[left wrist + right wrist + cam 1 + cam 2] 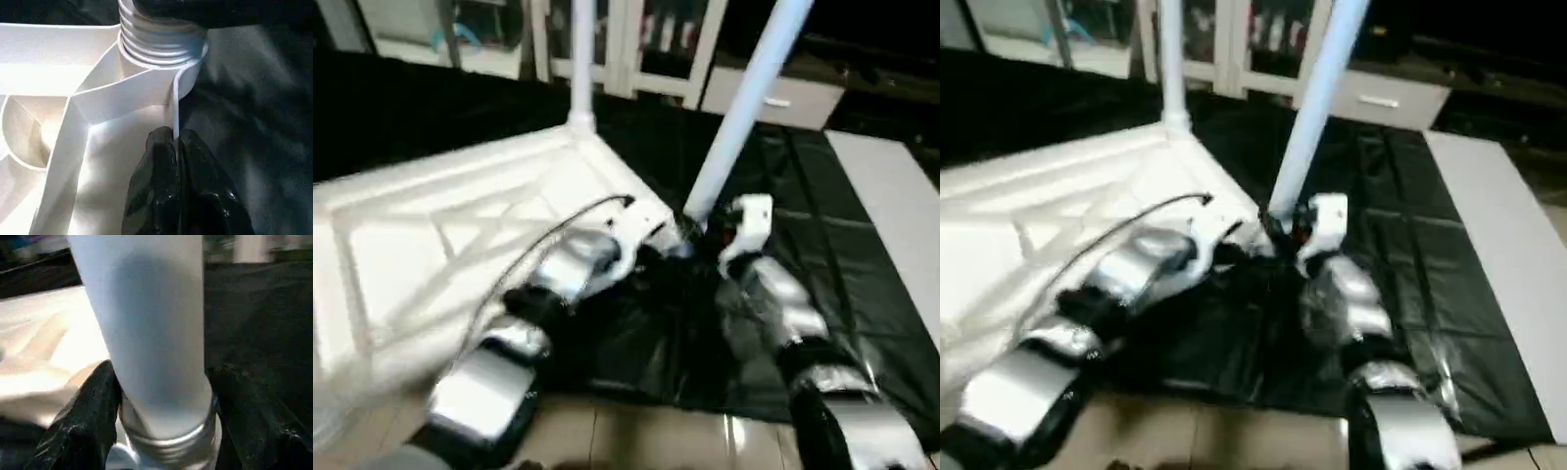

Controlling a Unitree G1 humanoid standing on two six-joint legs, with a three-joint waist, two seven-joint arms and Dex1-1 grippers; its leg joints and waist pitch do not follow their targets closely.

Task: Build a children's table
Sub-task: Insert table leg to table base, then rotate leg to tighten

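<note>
The white tabletop [460,235] lies upside down on the black cover, ribs up. One white leg [581,59] stands upright in the far corner socket. A second leg [744,108] leans in the near right corner socket, its threaded end [156,39] partly in. My left gripper [175,134] is shut on the thin rim wall of the tabletop just beside that socket. My right gripper [164,372] is closed around the base of the leaning leg [146,323], a black finger [93,401] on each side.
The black cover [803,245] spreads to the right of the tabletop, with a white panel [891,206] lying along its right side. Glass-fronted cabinets [636,49] and a white drawer unit [773,98] stand behind. Tiled floor [636,436] shows in front.
</note>
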